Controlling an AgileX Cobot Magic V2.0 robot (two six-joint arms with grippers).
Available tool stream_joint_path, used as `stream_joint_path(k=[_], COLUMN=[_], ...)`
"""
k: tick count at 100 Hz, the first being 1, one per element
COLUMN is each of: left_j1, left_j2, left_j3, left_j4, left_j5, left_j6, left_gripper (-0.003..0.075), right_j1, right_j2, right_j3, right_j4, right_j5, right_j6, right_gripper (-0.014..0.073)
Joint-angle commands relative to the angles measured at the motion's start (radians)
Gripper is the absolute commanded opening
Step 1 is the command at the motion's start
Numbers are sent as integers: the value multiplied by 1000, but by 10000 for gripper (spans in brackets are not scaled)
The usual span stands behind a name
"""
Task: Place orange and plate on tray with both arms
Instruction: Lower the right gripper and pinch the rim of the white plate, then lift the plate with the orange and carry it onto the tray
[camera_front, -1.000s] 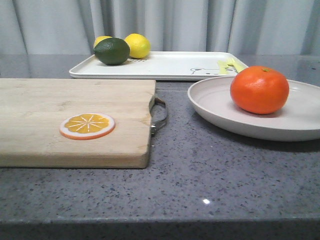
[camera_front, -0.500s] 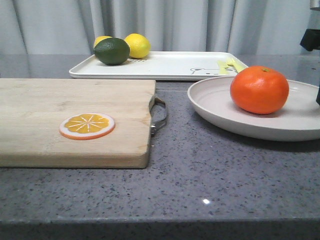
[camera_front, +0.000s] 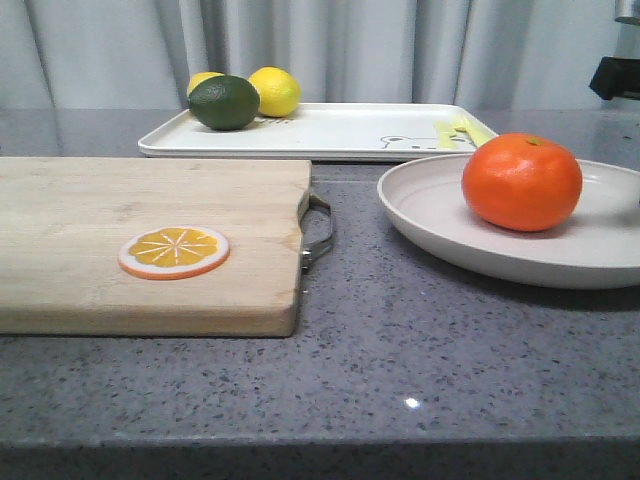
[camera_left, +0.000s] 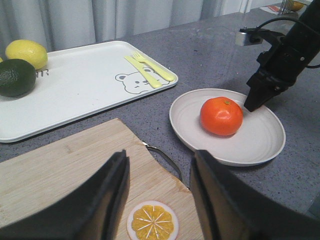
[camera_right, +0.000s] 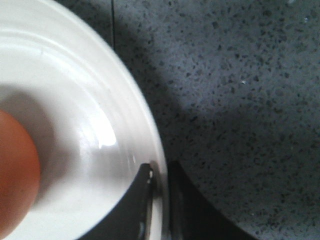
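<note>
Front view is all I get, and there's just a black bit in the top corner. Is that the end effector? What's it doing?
Observer: That's the right arm. The right end effector is on the plate rim, one finger inside, one outside.
Operator: Is it touching the orange?
Observer: No. The orange sits apart from it, nearer the plate's middle.
Operator: Where's the other one?
Observer: The left end effector is open, above the cutting board, near the orange slice.
</note>
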Motion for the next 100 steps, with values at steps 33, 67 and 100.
stream_joint_path(k=[33,67,100], left_j1=[3,3,3], left_j2=[-3,-3,-3], left_j3=[-26,-26,-26], left_j4=[-12,-12,-12], left_j5=[-81,-81,-81], left_j6=[0,0,0], left_gripper=[281,281,281], right_j1=[-1,-1,-1], right_j2=[-27,-23,139], right_j3=[-36,-230,-477], right_j4=[14,100,245], right_j5=[19,86,131], right_j6=[-18,-19,-32], right_gripper=[-57,-57,-57])
